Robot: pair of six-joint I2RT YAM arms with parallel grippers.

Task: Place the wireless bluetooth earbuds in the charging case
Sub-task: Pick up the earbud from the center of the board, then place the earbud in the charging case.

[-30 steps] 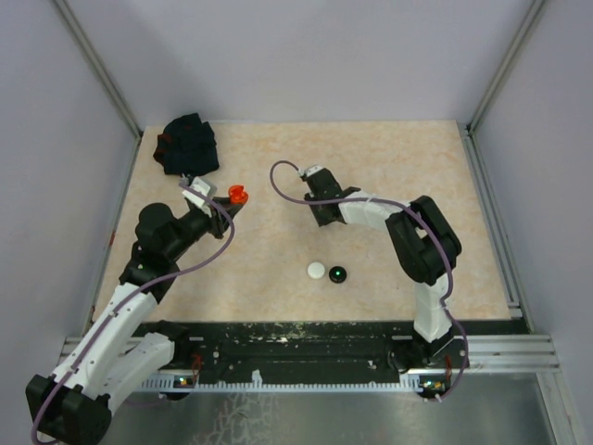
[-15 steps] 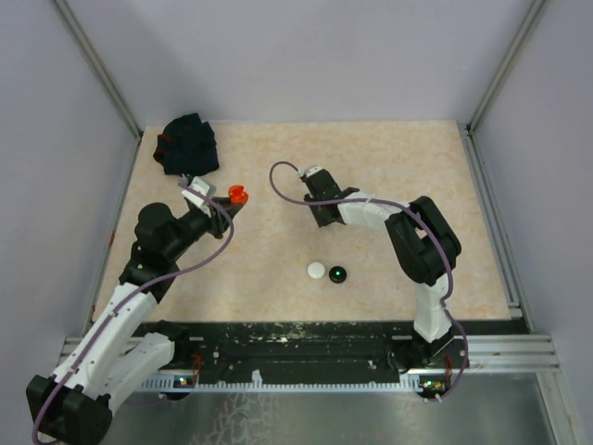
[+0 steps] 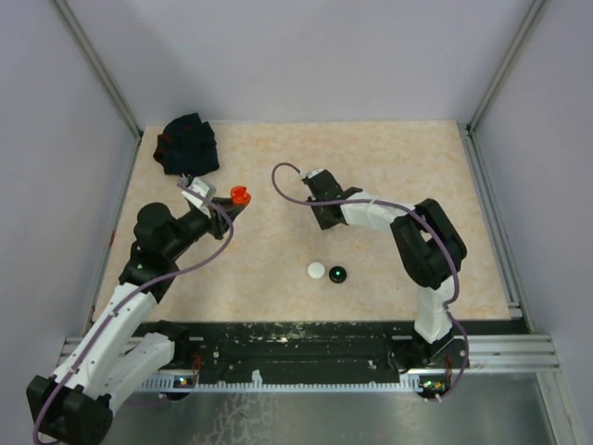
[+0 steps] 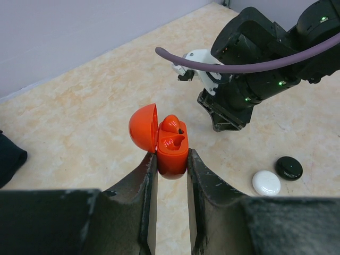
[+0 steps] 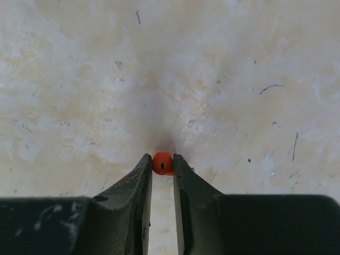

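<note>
My left gripper [image 4: 171, 161] is shut on the lower half of an orange-red charging case [image 4: 171, 149], held above the table with its lid hinged open to the left. One red earbud [image 4: 172, 124] sits in the case's upper socket. From above, the case [image 3: 240, 195] shows at the tip of the left gripper [image 3: 232, 204], left of centre. My right gripper [image 5: 162, 161] points down at the tabletop, its fingers pressed against both sides of a second small red earbud [image 5: 162, 163]. In the top view the right gripper [image 3: 321, 220] hides that earbud.
A white disc [image 3: 317, 270] and a black disc [image 3: 338, 273] lie side by side near the front middle, also visible from the left wrist as the white disc [image 4: 265, 183] and black disc [image 4: 289, 167]. A black fabric bundle [image 3: 187, 146] sits in the far left corner.
The right arm shifted slightly and its fingers narrowed onto the red earbud. The left gripper with the case nudged a little to the right.
</note>
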